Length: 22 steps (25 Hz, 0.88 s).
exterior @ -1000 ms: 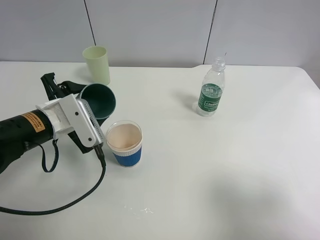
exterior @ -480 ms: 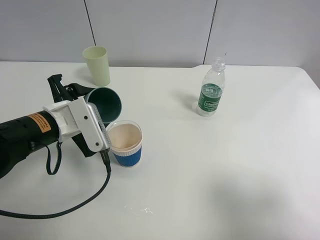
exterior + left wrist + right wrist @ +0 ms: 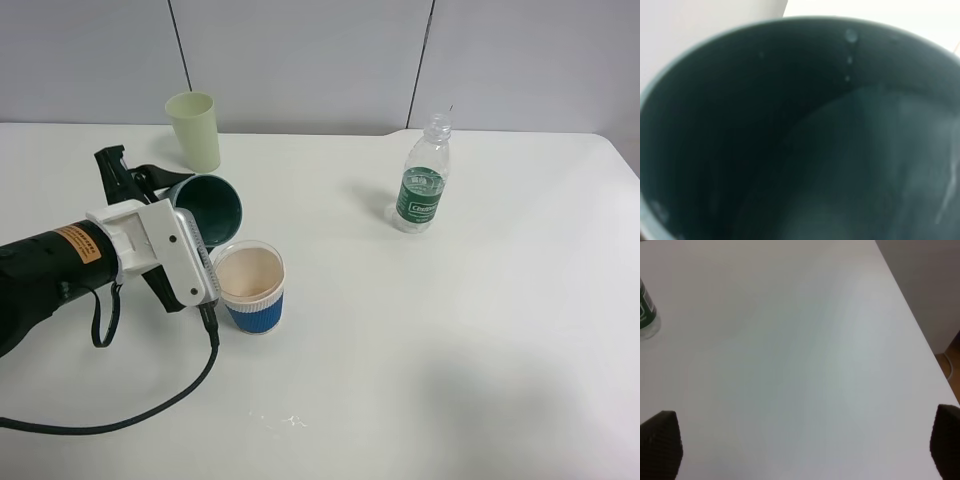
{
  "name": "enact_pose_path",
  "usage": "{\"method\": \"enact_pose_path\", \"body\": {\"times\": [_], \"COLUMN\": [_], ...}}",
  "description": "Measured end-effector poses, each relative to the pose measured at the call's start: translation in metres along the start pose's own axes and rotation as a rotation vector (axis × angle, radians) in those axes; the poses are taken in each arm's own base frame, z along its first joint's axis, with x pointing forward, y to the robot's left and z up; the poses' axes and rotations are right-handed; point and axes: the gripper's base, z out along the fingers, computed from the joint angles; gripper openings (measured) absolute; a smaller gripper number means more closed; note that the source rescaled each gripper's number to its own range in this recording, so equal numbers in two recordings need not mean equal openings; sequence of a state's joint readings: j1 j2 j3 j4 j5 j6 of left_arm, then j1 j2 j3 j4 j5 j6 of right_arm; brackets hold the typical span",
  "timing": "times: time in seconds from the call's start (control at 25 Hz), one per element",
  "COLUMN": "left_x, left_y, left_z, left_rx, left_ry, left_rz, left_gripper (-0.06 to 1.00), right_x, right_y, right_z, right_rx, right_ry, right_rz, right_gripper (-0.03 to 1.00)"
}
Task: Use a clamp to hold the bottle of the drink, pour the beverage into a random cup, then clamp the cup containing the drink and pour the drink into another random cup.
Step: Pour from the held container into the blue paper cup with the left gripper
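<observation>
My left gripper (image 3: 176, 200) is shut on the teal-green cup (image 3: 212, 205), held tilted on its side with its mouth toward the short blue-banded cup (image 3: 250, 286) just in front of it. The left wrist view is filled by the teal cup's dark inside (image 3: 790, 140), with droplets on its wall and clear liquid low in it. The blue-banded cup stands upright, its inside beige. Far to the right stands the uncapped bottle (image 3: 423, 185) with its green label; its edge (image 3: 646, 310) shows in the right wrist view. My right gripper (image 3: 805, 450) is open above bare table, out of the high view.
A pale yellow-green tumbler (image 3: 194, 130) stands at the back left, behind the teal cup. The left arm's black cable (image 3: 120, 420) loops over the white table (image 3: 450, 350) in front. The table's right edge (image 3: 920, 330) runs close to my right gripper.
The left gripper carried the teal cup a little to the right and tipped it further toward the blue-banded cup, then nearly stopped. The right gripper and bottle have not moved.
</observation>
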<state>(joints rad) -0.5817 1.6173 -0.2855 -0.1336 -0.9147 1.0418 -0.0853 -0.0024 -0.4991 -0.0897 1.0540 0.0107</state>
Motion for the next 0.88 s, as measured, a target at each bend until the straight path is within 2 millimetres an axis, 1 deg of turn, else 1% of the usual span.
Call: {"method": "enact_pose_path", "body": {"times": [0.36,0.6,0.88], "left_x": [-0.001,-0.008,-0.010], "left_y": [0.002,0.011,0.013], "left_z": [0.000,-0.002,-0.003], "left_rx": [-0.019,-0.025,-0.010], "left_ry": [-0.012,-0.020,-0.015], "left_rz": [0.020,0.039,0.055], "left_gripper": [0.02,0.02,0.02], "right_x": [0.000,0.000,0.000], "right_y": [0.000,0.000,0.000], "right_z": [0.000,0.000,0.000], "right_rx": [0.000,0.000,0.000], "right_ry": [0.000,0.000,0.000], "right_rz": [0.000,0.000,0.000], "right_gripper": [1.00,1.00,1.00]}}
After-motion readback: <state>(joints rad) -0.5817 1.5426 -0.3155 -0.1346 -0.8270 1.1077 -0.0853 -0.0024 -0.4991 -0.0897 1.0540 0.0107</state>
